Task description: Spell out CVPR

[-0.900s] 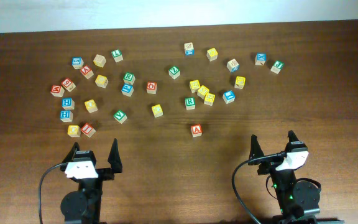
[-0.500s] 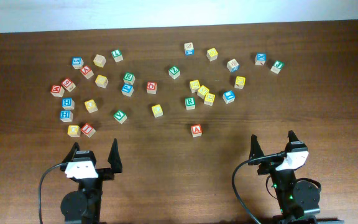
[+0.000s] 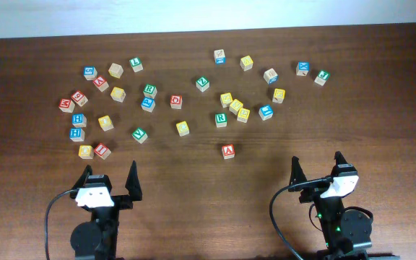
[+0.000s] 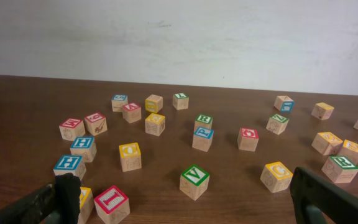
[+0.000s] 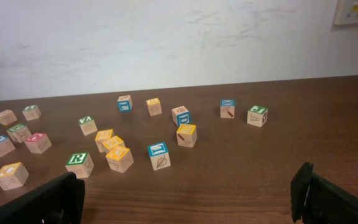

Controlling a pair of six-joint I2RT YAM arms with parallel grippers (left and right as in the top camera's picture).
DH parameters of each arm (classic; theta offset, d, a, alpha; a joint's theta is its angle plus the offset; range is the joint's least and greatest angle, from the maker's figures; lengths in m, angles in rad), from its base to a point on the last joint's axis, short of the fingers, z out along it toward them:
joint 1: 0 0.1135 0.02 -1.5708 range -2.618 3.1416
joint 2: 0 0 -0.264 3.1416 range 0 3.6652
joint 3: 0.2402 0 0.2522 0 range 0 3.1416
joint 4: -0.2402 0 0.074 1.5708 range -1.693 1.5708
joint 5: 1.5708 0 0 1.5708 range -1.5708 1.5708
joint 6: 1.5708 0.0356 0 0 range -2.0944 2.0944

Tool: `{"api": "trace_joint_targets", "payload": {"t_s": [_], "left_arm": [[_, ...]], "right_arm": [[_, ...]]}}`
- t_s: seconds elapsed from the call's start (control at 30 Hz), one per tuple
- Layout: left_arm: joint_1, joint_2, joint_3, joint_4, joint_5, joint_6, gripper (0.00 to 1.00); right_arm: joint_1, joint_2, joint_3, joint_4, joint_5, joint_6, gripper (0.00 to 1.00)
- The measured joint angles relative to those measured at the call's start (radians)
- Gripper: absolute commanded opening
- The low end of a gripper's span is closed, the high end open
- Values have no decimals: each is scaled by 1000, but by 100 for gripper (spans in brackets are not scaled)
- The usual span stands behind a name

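The green V block (image 3: 140,134) lay just ahead of my left hand (image 3: 109,173), slightly to its right. The green R block (image 3: 221,119) sat further ahead of my right hand (image 3: 316,162), well off to its left. I could not pick out a C or a P with any certainty among the scattered blocks. A yellow block (image 3: 183,128), out ahead between the two hands, may have carried a C. No letters stood in a row anywhere, and the strip of desk (image 3: 201,195) between the hands held no word. Both hands were spread wide and gripped nothing, sitting at the near edge, well apart from every block. By my reading the task had not begun: all four letters were left to find, fetch and set in order.
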Motion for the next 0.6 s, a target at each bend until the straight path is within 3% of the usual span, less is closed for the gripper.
{"api": "trace_joint_targets", "payload": {"t_s": [0.37, 0.47, 0.53, 0.6], "left_arm": [[0, 0, 0, 9, 39, 0, 99], [0, 0, -4, 66, 298, -5, 99], [-1, 2, -7, 223, 604, -8, 99], [-1, 1, -5, 476, 770, -19, 99]], "right_arm": [[0, 0, 0, 0, 0, 0, 98], [0, 0, 0, 0, 2, 0, 98], [0, 1, 0, 0, 2, 0, 98], [0, 3, 0, 0, 2, 0, 98]]}}
